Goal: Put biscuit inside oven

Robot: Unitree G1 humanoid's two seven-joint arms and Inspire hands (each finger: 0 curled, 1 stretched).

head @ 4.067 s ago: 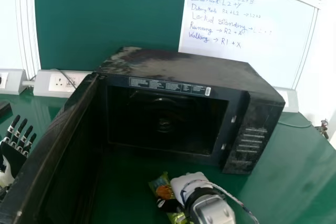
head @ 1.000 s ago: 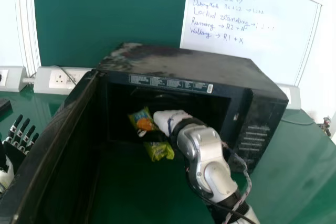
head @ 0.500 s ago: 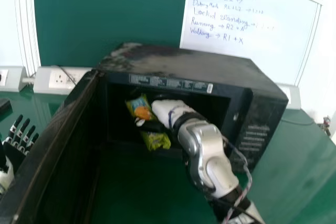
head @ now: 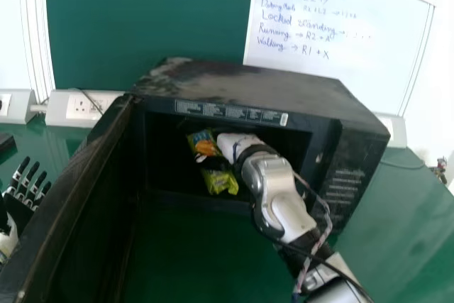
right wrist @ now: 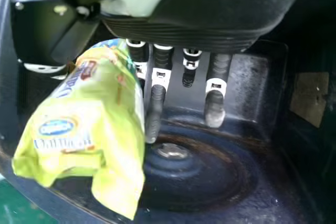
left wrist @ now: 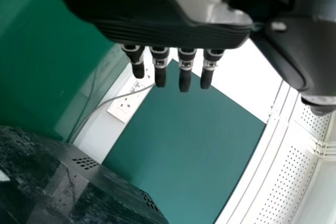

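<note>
In the head view my right hand is at the mouth of the black oven, whose door stands open at the left. The green and orange biscuit packet hangs tilted at that hand, inside the dark cavity. In the right wrist view the packet is pinched between the thumb and fingers of my right hand, above the round hollow of the oven floor. My left hand stays beyond the open door at the far left, fingers straight; it hangs in the left wrist view too.
The open oven door stands between my left hand and the cavity. Sockets and a cable lie along the wall behind the green table. A whiteboard is behind the oven.
My right hand came up from the table in front of the oven to its mouth with the packet. Over the last half second, hand and packet shifted slightly right. The left hand is nearly still.
</note>
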